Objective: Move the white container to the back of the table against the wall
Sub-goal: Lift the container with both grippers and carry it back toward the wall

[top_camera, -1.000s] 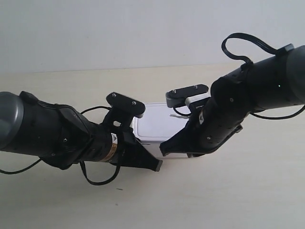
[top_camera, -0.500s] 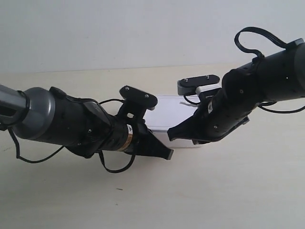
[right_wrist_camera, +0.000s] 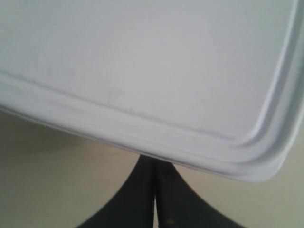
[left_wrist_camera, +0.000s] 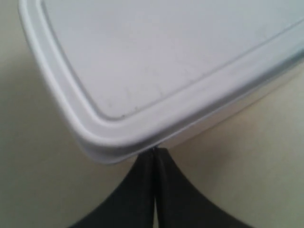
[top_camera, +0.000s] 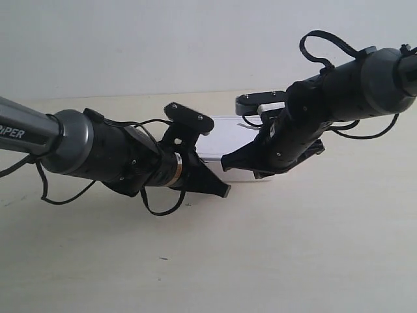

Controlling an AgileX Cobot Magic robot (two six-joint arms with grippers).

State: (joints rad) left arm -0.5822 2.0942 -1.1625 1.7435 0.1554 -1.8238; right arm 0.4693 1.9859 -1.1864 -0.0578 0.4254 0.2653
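Observation:
The white container (top_camera: pixel 225 135) lies on the table (top_camera: pixel 293 248) a short way in front of the wall (top_camera: pixel 163 39), half hidden by both arms. My left gripper (left_wrist_camera: pixel 155 151) is shut and empty, its joined tips pressed against the container (left_wrist_camera: pixel 156 61) just under the lid rim near a rounded corner. My right gripper (right_wrist_camera: pixel 155 161) is shut too, tips against the container (right_wrist_camera: pixel 142 61) side below the rim. In the exterior view, the gripper of the arm at the exterior view's left (top_camera: pixel 225 191) and that of the arm at the exterior view's right (top_camera: pixel 226 163) both meet the box's near side.
Black cables loop around both arms (top_camera: pixel 326 45). A strip of bare table lies between the container and the wall. A tiny dark speck (top_camera: pixel 163 259) marks the near table surface.
The container has slid away from the camera toward the wall. Both arms have stretched farther out behind it, tips staying against its near side.

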